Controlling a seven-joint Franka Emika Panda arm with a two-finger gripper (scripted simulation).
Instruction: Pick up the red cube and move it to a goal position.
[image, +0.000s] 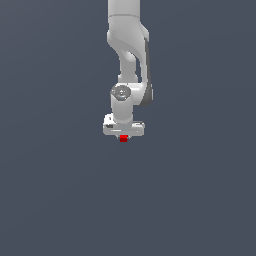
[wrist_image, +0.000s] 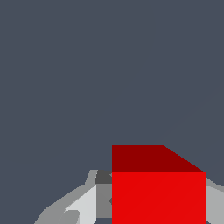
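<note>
Red, tiny, plain-faced cube (image: 123, 138) sits pinched under the white gripper (image: 123, 136), likely light, rigid, smooth-sided, best held across opposite flat faces.

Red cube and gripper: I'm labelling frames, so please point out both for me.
red cube (wrist_image: 158, 197), wrist view, on its bright front face.
red cube (image: 123, 138), exterior view, on its visible face under the hand.
gripper (image: 123, 136), exterior view, between its fingertips, at the cube.

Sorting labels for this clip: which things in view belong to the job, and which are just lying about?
Part of the job:
- red cube
- gripper, its jaws either side of the cube in the wrist view

Lying about:
- nothing else shows; only a plain grey-blue background
</note>
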